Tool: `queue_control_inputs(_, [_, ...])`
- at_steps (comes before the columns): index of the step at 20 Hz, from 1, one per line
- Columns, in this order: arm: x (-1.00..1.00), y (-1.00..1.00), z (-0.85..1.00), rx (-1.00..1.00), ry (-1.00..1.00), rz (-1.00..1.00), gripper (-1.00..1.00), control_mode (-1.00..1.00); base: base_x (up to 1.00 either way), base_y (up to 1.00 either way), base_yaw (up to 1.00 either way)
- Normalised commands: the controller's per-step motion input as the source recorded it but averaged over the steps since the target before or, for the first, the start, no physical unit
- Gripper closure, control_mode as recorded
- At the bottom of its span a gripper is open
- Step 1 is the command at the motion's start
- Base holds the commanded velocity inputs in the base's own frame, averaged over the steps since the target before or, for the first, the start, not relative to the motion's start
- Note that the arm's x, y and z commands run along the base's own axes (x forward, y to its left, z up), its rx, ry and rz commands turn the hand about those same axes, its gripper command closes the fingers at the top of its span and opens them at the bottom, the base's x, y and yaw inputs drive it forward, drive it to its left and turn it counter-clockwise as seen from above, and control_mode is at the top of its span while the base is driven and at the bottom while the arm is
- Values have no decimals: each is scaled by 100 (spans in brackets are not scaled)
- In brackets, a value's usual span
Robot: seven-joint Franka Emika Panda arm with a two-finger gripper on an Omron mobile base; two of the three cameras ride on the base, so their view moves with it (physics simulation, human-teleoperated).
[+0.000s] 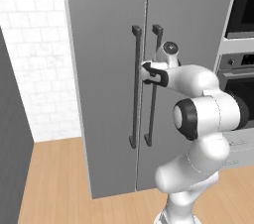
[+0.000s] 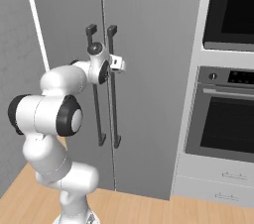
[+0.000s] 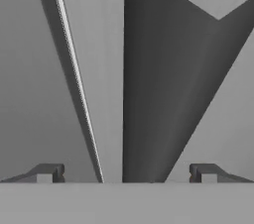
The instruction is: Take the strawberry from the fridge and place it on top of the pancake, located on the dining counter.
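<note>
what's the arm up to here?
The gripper is up at the closed fridge, jaws open, with the right door's dark bar handle standing between the fingertips in the hand view. Nothing is gripped yet and both doors are shut. From the base views the hand sits near the upper part of the handles, with the oven off to the right.

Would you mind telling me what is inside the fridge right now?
Nothing inside can be seen: both doors of the fridge are shut, hiding its contents. In front, the open gripper straddles a dark handle.
</note>
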Motion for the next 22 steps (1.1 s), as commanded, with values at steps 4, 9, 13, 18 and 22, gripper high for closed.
queue_control_inputs(4, [85,-1,-25,0,0,0,100,-100,0,0,0])
queue_control_inputs(9, [50,-11,-10,3,0,1,100,-100,0,0,0])
queue_control_inputs(13, [-42,-14,0,2,0,4,100,-100,0,0,0])
queue_control_inputs(18, [-100,-21,0,5,-1,0,100,-100,0,0,0])
queue_control_inputs(22, [-100,-17,0,6,0,0,100,-100,0,0,0])
